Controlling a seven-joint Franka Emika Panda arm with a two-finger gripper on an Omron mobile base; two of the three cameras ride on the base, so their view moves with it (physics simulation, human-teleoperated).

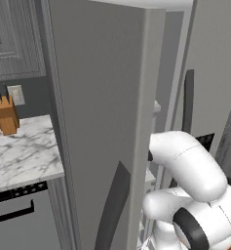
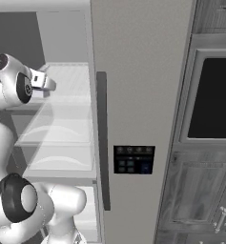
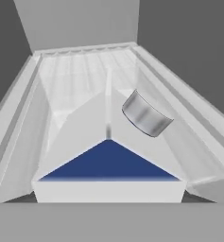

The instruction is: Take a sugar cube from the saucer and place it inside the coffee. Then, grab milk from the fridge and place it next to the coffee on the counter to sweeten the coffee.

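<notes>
Milk: the milk (image 3: 108, 160) stands on a white shelf (image 3: 75, 80) inside the open fridge (image 2: 133, 71), its blue-faced gable close under the hand camera.
Pincer: the gripper (image 2: 47, 86) reaches in at upper-shelf height; whether it is spread or clamped on the carton cannot be told (its tips are hidden).
Step in hand: likely the grasp, which calls for squeezing the flat sides below the gable and lifting straight before backing out past the door (image 1: 102, 97).
Contents: the silver cap (image 3: 145, 115) is on; the rest of this shelf looks bare.
Destination: the counter (image 1: 19, 151) lies left of the fridge.
</notes>
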